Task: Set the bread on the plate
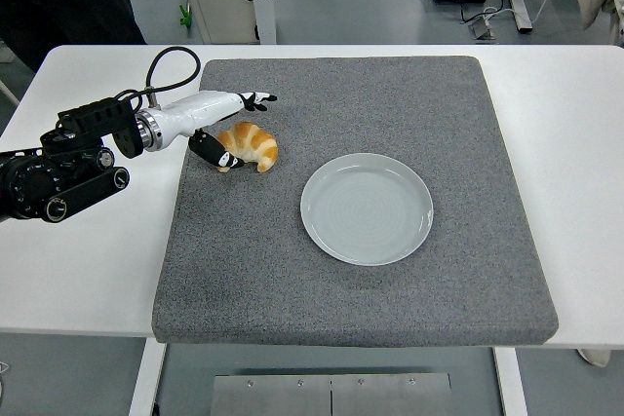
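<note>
We are seeing the left hand reaching over the grey mat, fingers spread, thumb touching the bread, nothing gripped. Bread is lying left of the empty plate, apart.

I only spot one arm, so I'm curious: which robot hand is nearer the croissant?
Left. The left robot hand is right at the croissant, thumb at its left end, fingers extended above it. The right one is out of view.

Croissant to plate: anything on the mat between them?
Nothing visible. The croissant lies on the grey mat up and left of the plate, with only bare mat between them. The plate is empty. The left hand is already at the croissant.
</note>
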